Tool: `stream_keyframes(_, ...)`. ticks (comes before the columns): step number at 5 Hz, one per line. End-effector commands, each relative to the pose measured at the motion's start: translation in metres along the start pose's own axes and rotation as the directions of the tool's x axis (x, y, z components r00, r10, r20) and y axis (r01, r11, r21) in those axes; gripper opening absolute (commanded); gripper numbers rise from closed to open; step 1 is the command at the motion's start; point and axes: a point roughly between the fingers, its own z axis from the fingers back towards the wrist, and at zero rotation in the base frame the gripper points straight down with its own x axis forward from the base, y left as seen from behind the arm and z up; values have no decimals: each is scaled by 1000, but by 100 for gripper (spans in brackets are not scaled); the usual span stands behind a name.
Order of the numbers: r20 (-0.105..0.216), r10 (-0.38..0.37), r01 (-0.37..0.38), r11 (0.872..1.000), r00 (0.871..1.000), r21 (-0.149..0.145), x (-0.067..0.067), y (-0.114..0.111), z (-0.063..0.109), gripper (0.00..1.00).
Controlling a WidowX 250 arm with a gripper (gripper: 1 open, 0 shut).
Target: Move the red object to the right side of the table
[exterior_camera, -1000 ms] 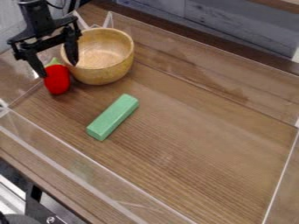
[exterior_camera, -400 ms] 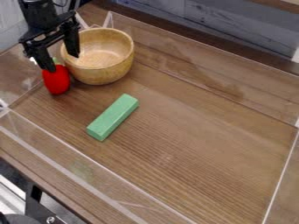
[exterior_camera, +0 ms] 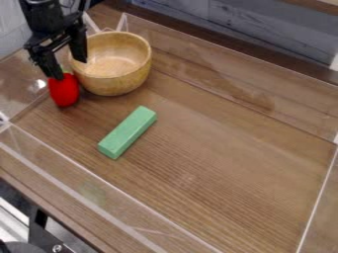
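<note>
The red object (exterior_camera: 63, 91), a small round toy fruit, rests on the brown wooden table (exterior_camera: 224, 128) at its far left, just left of the wooden bowl. My gripper (exterior_camera: 61, 61) hangs directly above it, open, with its black fingers (exterior_camera: 78, 49) spread to either side and the tips reaching down close to the fruit's top. Nothing is held between them. The fruit's upper part is partly hidden by the fingers.
A light wooden bowl (exterior_camera: 111, 61) stands right beside the gripper and fruit. A green rectangular block (exterior_camera: 126, 132) lies diagonally near the table's middle-left. Low clear acrylic walls (exterior_camera: 317, 212) run along the table edges.
The gripper has shifted right, coming over the red fruit. Its fingers stay spread. The fruit, bowl and block have not moved.
</note>
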Motion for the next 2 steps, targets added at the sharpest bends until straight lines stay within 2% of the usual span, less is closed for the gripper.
stream_keyframes(1,35,-11,12,1000,999,-21,0,1,0,100)
stream_keyframes(2,45,7,-6,1000,999,-23,8,-2,-2,100)
